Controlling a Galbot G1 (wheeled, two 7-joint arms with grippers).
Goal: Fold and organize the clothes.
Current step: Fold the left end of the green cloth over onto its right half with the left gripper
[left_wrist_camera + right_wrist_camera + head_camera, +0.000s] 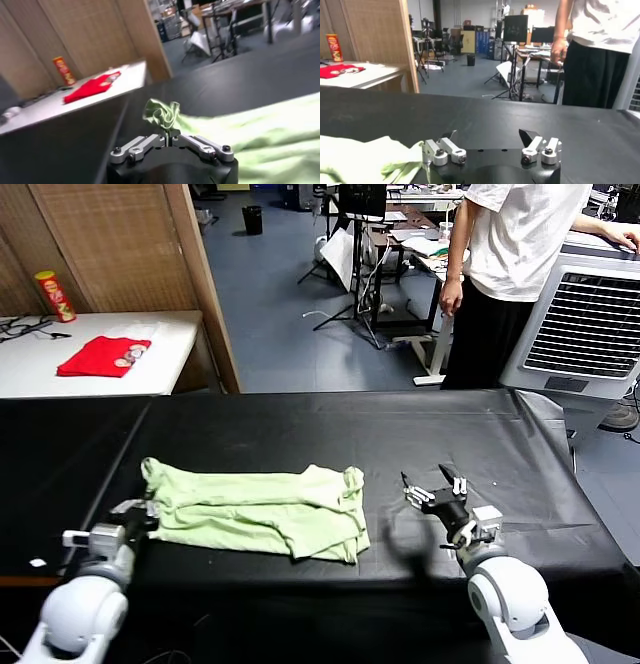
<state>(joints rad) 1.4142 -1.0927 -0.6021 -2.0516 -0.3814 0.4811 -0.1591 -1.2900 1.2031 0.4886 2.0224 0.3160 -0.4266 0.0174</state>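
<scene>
White rounded arm shells; black wrist blocks; silver linkage bars, dark screws; black fingertips (446, 472) on right.

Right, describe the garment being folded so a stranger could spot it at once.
Start at the long black table in front of the robot. On its near-left part lies the pale green shirt, crumpled and partly folded, with the left tool shut on its left edge. The only other garment, a small red garment, lies on the white side table behind.
</scene>
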